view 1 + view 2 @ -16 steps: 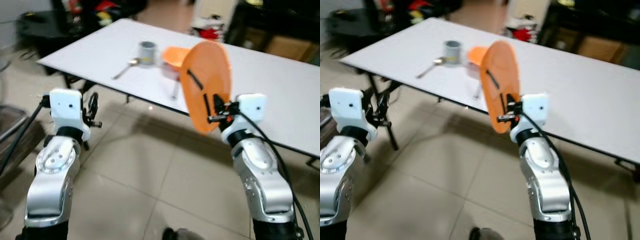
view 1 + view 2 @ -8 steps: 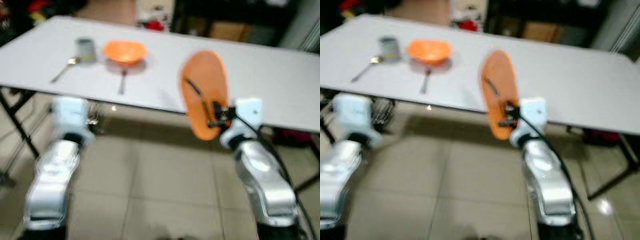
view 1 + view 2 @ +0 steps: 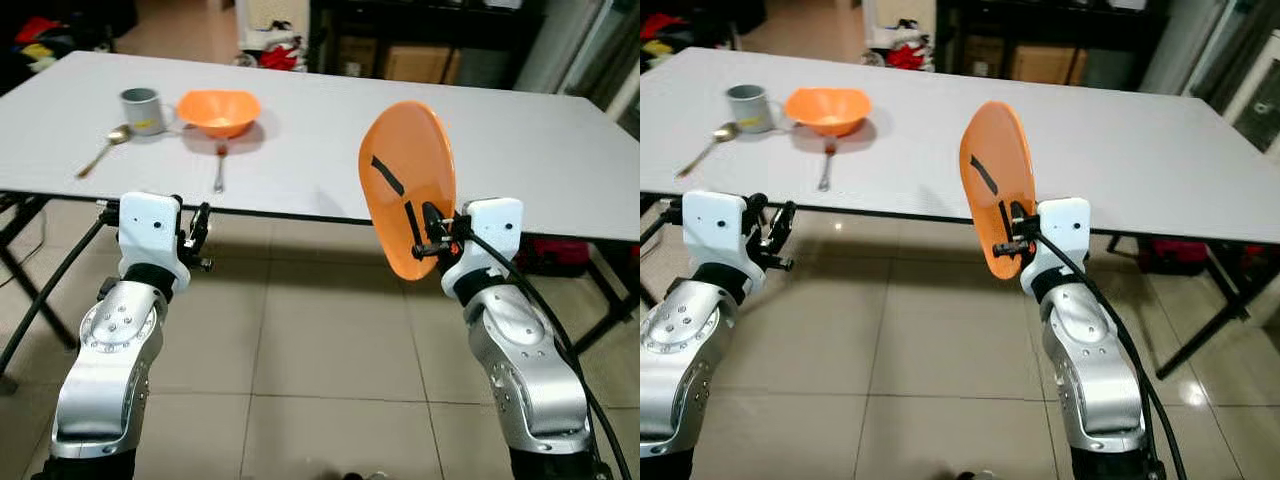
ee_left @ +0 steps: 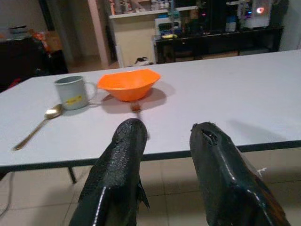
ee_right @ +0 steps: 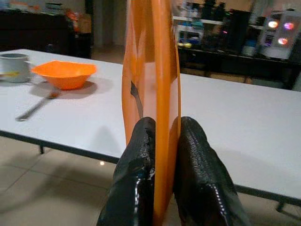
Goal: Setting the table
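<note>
White bench (image 3: 300, 150), long, black-legged, spans the view over a beige tiled floor (image 3: 300, 350); dark shelving and boxes behind it.

Orange plate (image 3: 407, 185) held upright on edge, off the bench, in front of its near edge, right of centre. Right claw (image 3: 425, 232) clamped on the plate's lower rim, one black finger (image 5: 136, 174) pressed to each face.

Left claw (image 3: 195, 235) raised before the near bench edge, fingers (image 4: 117, 169) parted, nothing between them.

Orange bowl (image 3: 218, 112) sits on the bench's far-left part. Grey mug (image 3: 141, 110) stands just beside the bowl on its left, handle toward the bowl.

Spoon (image 3: 103, 148) lies near the mug, handle angled toward the near edge. A second utensil (image 3: 220, 166) lies in front of the bowl; type too small to tell.
</note>
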Robot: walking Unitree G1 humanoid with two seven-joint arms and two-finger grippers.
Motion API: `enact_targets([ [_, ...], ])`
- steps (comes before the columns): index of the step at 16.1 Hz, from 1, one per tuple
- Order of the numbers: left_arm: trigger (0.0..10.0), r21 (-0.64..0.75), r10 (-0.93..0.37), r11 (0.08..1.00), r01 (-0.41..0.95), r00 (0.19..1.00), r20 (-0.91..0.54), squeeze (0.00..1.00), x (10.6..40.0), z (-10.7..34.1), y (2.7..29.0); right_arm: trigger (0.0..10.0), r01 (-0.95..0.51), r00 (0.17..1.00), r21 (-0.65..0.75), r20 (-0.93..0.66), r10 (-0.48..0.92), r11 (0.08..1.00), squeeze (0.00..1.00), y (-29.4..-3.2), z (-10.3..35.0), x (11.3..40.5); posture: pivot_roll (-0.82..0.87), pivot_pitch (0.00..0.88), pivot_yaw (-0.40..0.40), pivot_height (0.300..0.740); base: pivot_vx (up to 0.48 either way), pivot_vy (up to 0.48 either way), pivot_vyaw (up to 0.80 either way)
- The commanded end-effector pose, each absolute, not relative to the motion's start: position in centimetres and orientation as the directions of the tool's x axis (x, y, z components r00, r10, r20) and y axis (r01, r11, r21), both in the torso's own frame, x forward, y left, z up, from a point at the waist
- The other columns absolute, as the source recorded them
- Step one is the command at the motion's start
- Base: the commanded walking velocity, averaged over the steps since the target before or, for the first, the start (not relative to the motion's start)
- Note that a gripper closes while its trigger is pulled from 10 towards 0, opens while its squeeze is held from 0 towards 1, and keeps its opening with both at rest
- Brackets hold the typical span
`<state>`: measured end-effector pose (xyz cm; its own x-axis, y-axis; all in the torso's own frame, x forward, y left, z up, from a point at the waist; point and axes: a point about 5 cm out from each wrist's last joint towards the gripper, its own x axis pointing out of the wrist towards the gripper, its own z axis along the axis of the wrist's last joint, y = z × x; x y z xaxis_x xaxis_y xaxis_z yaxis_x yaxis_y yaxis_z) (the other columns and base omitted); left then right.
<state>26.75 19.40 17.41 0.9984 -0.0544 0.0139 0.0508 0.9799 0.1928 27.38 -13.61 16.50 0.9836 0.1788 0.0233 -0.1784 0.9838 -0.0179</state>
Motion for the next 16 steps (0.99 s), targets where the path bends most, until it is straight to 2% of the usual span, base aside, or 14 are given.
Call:
enact_targets([
  [1, 10.0, 0.197, -0.065, 0.979, 0.060, 0.998, 0.021, 0.00, 26.85, 17.66, 19.34, 10.0, -0.200, 0.974, -0.024, 0.105, 0.202, 0.979, 0.00, -13.26, 17.95, 27.27, 0.16, 0.000, -0.049, 0.740, 0.000, 0.259, 0.00],
  [16, 10.0, 0.199, -0.086, 0.977, 0.082, 0.996, 0.009, 0.00, 26.86, 17.59, 19.17, 10.0, -0.195, 0.975, -0.015, 0.105, 0.195, 0.981, 0.00, -13.17, 17.82, 27.15, 0.16, 0.000, -0.037, 0.740, 0.000, 0.314, 0.00],
])
